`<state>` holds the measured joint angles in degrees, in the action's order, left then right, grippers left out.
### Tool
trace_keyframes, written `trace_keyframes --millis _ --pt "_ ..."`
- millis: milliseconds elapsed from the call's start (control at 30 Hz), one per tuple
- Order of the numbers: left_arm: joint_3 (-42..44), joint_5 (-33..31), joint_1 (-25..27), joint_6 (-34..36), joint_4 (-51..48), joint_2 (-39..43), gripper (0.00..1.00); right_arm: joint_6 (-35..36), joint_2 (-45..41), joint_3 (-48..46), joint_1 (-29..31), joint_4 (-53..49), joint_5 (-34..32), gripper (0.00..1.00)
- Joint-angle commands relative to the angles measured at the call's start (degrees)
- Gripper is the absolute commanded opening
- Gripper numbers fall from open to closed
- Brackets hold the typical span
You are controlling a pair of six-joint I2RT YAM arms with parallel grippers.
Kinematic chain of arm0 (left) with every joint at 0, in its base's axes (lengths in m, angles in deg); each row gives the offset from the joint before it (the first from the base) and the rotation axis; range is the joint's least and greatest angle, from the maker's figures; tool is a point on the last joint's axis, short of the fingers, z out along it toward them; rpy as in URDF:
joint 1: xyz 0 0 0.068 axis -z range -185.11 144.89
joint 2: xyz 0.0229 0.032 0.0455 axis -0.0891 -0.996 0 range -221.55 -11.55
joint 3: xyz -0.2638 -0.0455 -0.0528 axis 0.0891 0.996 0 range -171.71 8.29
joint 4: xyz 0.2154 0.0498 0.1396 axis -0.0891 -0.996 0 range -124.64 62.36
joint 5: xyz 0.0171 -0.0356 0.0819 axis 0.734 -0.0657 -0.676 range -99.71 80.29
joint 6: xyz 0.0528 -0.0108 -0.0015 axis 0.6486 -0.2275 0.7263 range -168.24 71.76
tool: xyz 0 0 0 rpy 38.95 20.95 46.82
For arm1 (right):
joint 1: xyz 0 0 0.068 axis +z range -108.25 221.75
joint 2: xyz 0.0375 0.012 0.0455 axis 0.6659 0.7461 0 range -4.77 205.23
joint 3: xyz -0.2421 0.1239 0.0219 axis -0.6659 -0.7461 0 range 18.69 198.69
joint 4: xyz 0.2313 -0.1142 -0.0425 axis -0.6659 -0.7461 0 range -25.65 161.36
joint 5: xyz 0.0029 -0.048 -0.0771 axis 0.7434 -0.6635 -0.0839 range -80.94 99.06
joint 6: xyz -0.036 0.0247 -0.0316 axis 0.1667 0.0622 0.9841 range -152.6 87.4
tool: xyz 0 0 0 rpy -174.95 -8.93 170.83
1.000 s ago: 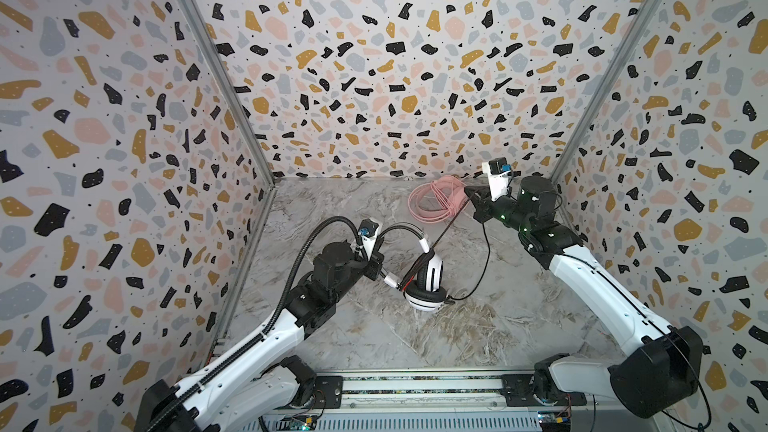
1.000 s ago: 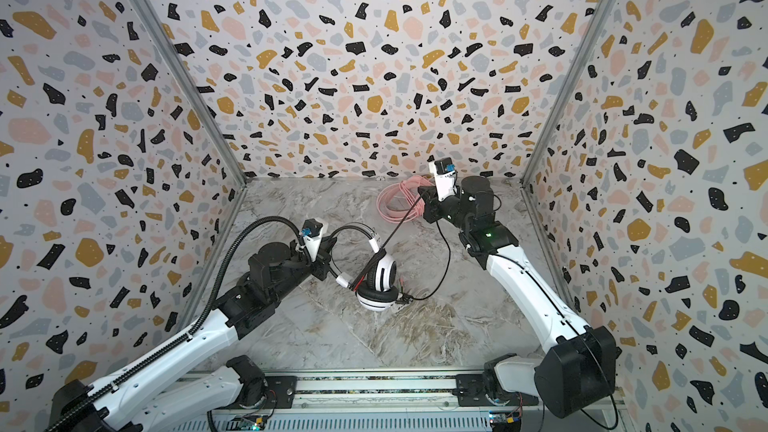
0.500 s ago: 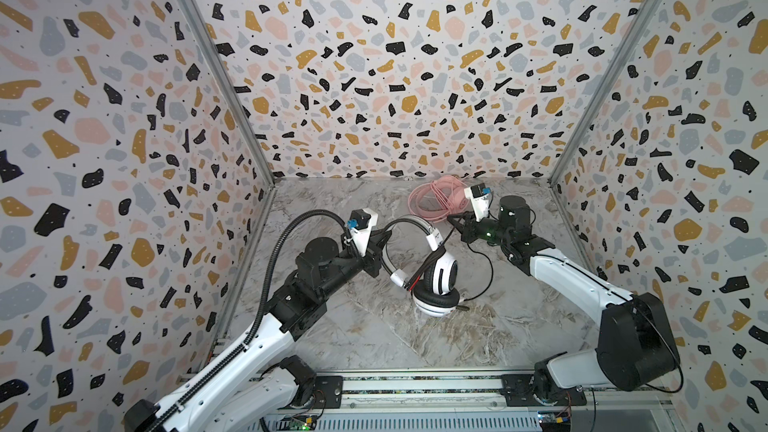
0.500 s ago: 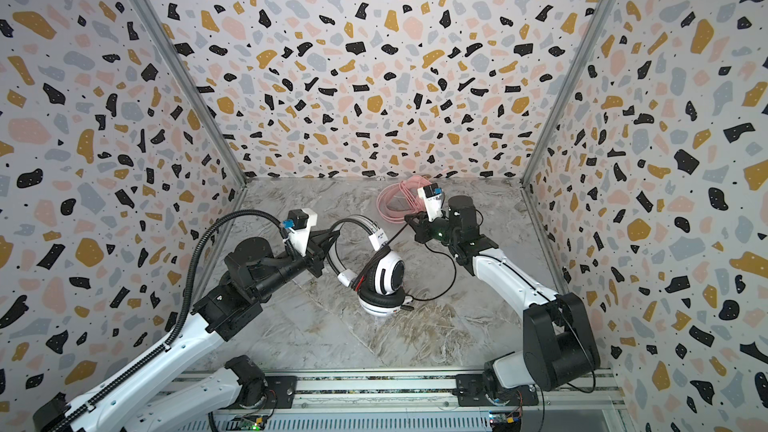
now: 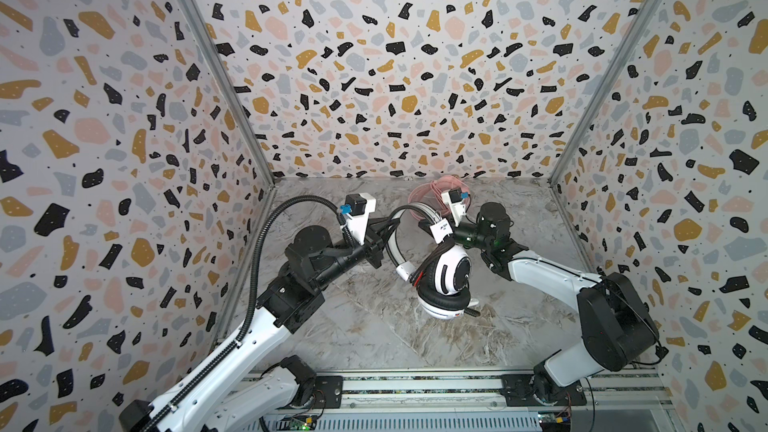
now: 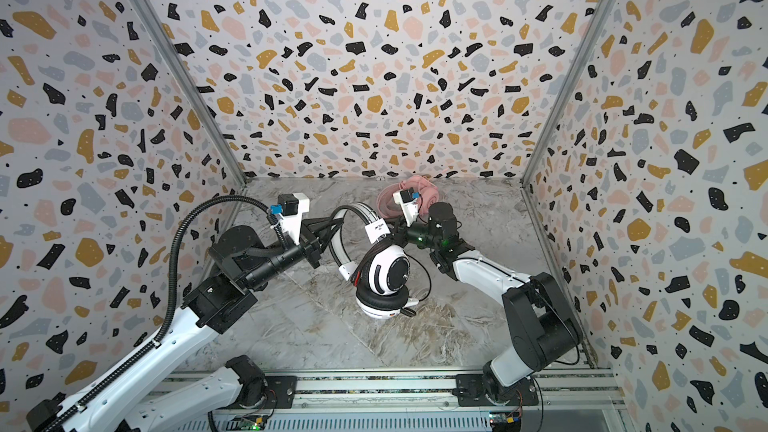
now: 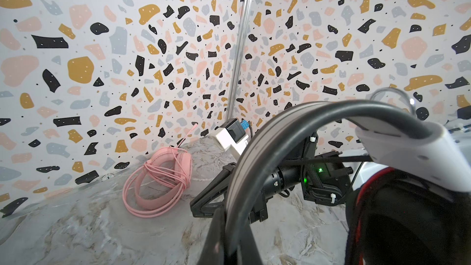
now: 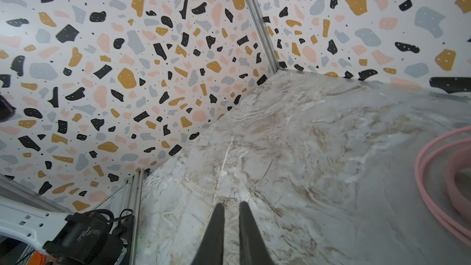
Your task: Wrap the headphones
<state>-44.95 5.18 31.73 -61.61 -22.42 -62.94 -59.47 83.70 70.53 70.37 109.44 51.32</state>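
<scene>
My left end effector (image 7: 229, 230) is clamped on the headband of the white headset (image 5: 451, 272) at frame centre. My right end effector (image 8: 232, 206) is slightly open, holding nothing. The pink headset (image 6: 428, 193) lies just above.

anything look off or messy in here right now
The white headset hangs askew: the left gripper pinches its headband, so it tilts with its lower ear cup off the table. A loop of its black cable hangs loose beside the cups, unwrapped. The pink headset at the back looks bundled.
</scene>
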Motion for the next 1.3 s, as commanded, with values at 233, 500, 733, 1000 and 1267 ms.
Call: trace_keyframes --millis 233,500,733,1000,1267 --pt "-4.51 1.17 0.16 -4.31 9.68 -0.21 0.0 -6.1 3.4 0.62 0.25 9.65 3.64 0.36" --pt "-8.72 -0.34 0.16 -5.28 7.63 -1.31 0.0 -7.8 9.87 2.04 1.32 14.34 4.16 0.45" --pt "-13.46 -6.7 0.07 -6.32 3.18 -1.39 0.0 -6.31 13.82 0.38 1.35 15.11 3.92 0.44" --pt "-18.48 -9.98 -0.27 -6.4 0.63 -3.17 0.0 -6.85 19.17 -1.35 1.89 18.32 4.64 0.42" --pt "-22.03 -10.33 -0.88 -7.67 0.68 -5.56 0.0 -6.13 21.23 -3.69 2.05 17.73 3.03 0.39"
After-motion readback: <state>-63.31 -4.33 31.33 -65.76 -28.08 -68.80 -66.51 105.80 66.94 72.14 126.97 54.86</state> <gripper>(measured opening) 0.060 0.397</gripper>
